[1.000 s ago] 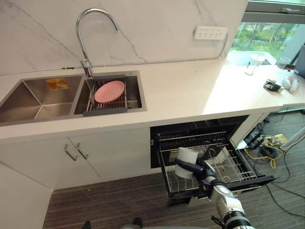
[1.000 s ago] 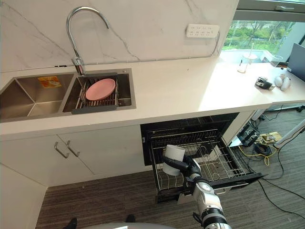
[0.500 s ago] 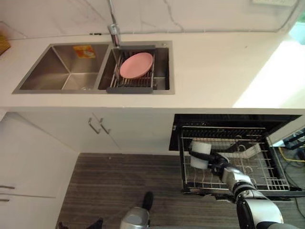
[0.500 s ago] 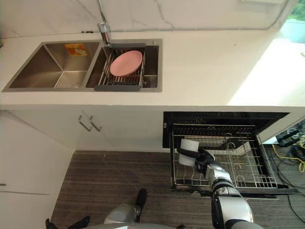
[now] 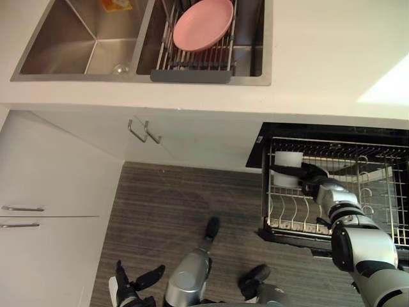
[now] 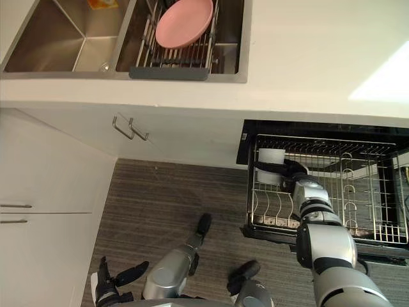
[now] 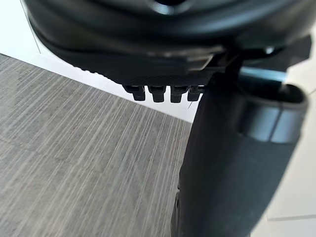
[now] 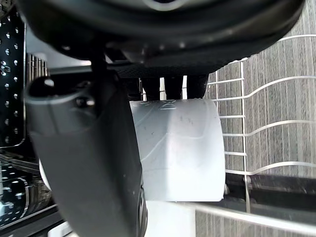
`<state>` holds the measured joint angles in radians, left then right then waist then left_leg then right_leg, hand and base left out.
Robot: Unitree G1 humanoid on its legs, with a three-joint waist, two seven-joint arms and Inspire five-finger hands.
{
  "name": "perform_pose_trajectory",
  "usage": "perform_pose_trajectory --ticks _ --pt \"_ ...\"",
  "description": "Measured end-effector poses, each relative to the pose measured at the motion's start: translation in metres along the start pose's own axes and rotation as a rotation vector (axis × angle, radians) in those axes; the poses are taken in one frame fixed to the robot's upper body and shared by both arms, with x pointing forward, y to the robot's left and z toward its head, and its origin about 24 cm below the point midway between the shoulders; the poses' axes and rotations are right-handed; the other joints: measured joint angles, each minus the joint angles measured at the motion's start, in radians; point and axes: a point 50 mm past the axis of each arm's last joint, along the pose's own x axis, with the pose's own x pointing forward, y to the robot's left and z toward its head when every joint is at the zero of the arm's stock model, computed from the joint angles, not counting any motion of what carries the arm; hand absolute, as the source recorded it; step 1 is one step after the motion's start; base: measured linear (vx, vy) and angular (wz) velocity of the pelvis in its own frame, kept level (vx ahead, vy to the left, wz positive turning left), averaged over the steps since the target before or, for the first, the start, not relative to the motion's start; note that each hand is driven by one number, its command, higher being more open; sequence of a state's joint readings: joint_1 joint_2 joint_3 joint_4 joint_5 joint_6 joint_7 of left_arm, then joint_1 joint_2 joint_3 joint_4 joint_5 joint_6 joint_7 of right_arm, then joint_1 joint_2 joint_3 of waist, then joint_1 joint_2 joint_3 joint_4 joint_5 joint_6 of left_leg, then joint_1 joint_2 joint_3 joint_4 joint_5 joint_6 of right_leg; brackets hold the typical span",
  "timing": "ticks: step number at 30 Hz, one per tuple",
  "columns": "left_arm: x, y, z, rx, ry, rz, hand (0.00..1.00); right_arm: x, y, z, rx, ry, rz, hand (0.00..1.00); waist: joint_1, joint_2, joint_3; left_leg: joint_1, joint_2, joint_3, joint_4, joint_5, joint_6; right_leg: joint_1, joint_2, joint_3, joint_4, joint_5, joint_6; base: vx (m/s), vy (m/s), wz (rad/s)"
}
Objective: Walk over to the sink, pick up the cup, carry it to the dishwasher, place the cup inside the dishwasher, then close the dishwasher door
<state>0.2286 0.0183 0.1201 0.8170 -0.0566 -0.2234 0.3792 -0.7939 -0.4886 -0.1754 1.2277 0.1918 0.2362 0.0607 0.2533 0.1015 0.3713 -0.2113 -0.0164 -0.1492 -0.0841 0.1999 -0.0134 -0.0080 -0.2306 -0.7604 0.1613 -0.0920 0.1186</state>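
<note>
The white cup (image 5: 287, 167) lies on its side over the left end of the dishwasher's pulled-out wire rack (image 5: 358, 160). My right hand (image 5: 314, 183) reaches in from the right, and its dark fingers (image 5: 279, 171) curl round the cup's middle. In the right wrist view the thumb (image 8: 94, 163) crosses the cup (image 8: 180, 148), with rack wires just past it. My left hand (image 5: 131, 286) hangs low by the floor at the lower left, fingers relaxed and holding nothing.
The dishwasher is pulled out like a drawer, over the wood floor (image 5: 185, 198). Above, the double sink (image 5: 77, 45) holds a pink plate (image 5: 203, 24) on a drying rack. White cabinets with handles (image 5: 144, 132) stand to the left.
The camera has tilted down, shifting the whole picture. My right hand still holds the cup at the rack's left end, now lower among the wires.
</note>
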Motion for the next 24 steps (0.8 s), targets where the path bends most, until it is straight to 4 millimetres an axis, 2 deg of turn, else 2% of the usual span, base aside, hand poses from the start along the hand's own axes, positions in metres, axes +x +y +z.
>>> perform_pose_trajectory --ticks 1,5,12,17,24 --pt "0.000 -0.003 0.001 0.005 -0.003 -0.016 1.00 0.000 -0.001 0.003 0.015 0.004 -0.006 1.00 0.003 0.002 0.005 -0.002 0.000 0.001 0.000 0.001 0.000 -0.007 -0.003 0.003 0.011 -0.005 0.000 0.00 0.000 0.00" --pt "0.001 -0.009 0.006 0.017 -0.020 -0.053 1.00 -0.001 -0.004 0.015 0.009 -0.016 -0.007 1.00 0.005 0.006 0.029 -0.005 0.003 0.003 0.001 0.002 -0.001 -0.020 -0.013 0.012 0.037 -0.019 -0.004 -0.04 -0.022 -0.02" --pt "0.002 -0.011 0.009 0.040 -0.025 -0.070 1.00 -0.003 -0.006 0.029 0.003 -0.048 0.025 1.00 0.004 0.007 0.032 -0.007 0.008 0.017 0.000 0.002 -0.001 -0.041 -0.014 0.050 0.059 -0.030 -0.010 -0.04 -0.034 -0.05" --pt "0.002 -0.011 0.010 0.045 -0.030 -0.073 1.00 -0.003 -0.005 0.031 0.000 -0.067 0.044 1.00 -0.002 0.006 0.033 0.006 0.009 0.025 -0.001 0.003 -0.003 -0.031 -0.010 0.059 0.053 -0.025 -0.010 -0.05 -0.034 -0.05" --pt "0.002 -0.009 0.008 0.055 -0.026 -0.068 1.00 -0.005 -0.007 0.028 -0.004 -0.136 0.093 1.00 -0.023 0.000 0.029 0.040 0.016 0.044 -0.003 0.001 -0.006 0.017 0.016 0.073 -0.017 0.017 -0.006 -0.05 -0.017 -0.09"
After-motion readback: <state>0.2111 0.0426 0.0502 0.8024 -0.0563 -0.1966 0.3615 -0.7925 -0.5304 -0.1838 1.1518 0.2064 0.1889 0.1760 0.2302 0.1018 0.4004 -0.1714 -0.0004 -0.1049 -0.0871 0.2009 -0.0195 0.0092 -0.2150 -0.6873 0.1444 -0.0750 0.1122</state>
